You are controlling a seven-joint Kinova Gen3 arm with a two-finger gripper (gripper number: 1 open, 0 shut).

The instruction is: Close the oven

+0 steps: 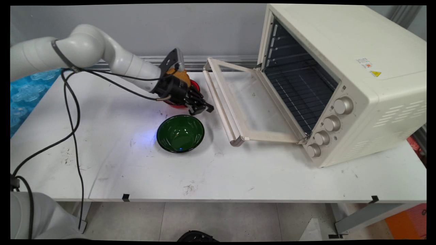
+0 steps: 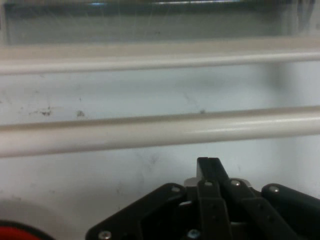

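- Gripper [image 1: 203, 108] is hanging low over the white table [image 1: 112, 163], pointing toward the handle [image 1: 218, 105] of the oven door [image 1: 252, 105]; its fingers are lying closed against each other in the hand view [image 2: 212, 172], gripping nothing.
- Handle is running as a cream bar [image 2: 150, 131] across the hand view, just ahead of the fingertips and apart from them.
- Oven [image 1: 340, 78] is sitting at the table's right with its glass door folded down flat; four round knobs [image 1: 328, 123] are lining its front panel, and wire racks are showing in the dark inside.
- A yellow warning triangle sticker [image 1: 375, 73] and a small white label [image 1: 364, 63] are sitting on the oven's top; their print is too small to read.
- A green bowl [image 1: 180, 133] is standing just in front of the gripper, nothing visible inside it.
- A red bowl [image 1: 190, 93] is sitting behind the wrist, mostly hidden by it; something yellow-orange [image 1: 182, 77] is showing above it, too covered to identify.
- Black cables [image 1: 73, 112] are drooping from the arm to the table's left edge.
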